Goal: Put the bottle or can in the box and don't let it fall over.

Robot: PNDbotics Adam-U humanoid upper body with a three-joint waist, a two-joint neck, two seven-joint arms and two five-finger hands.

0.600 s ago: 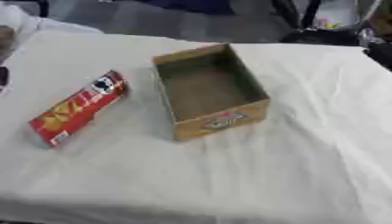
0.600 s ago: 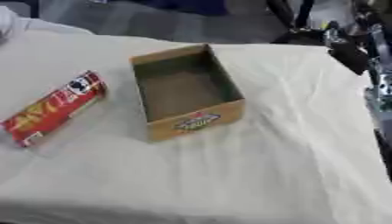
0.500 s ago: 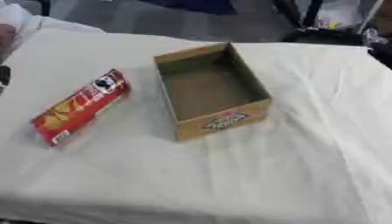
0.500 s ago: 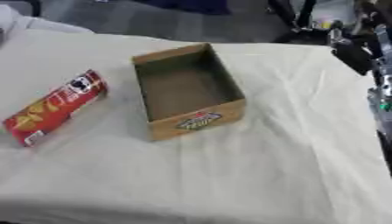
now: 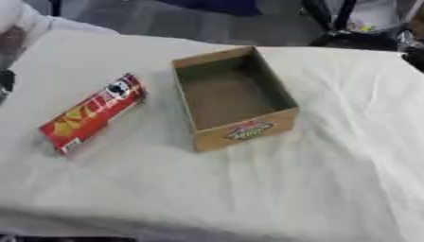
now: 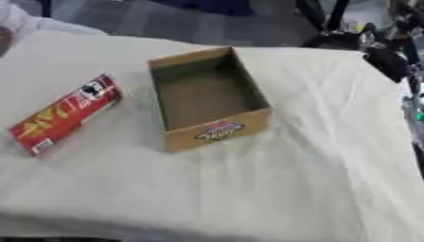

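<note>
Pale cloth is spread over the tabletop (image 5: 248, 198), creased and rumpled towards the near edge, and dark floor is seen beyond the far edge. At the right margin the right hand (image 6: 389, 64) is caught only as a black and silver shape hanging over the cloth's right side. Whether its fingers are straight or curled cannot be told, and nothing is seen held in it. At the left margin just a dark sliver of the left hand (image 5: 4, 81) is shown, and its fingers cannot be made out either. Nearest to that sliver, the can (image 5: 92, 113) is found lying on its side on the cloth. It is a red tube with yellow print, set at a slant, its dark-topped end pointed up towards the box and its pale end turned to the near left. No hand is touching it. Just to its right, with a strip of cloth between them, the box (image 5: 248, 130) is seen. It is brown cardboard and open at the top, its bare floor is on show, and a small label is carried on its near wall
</note>
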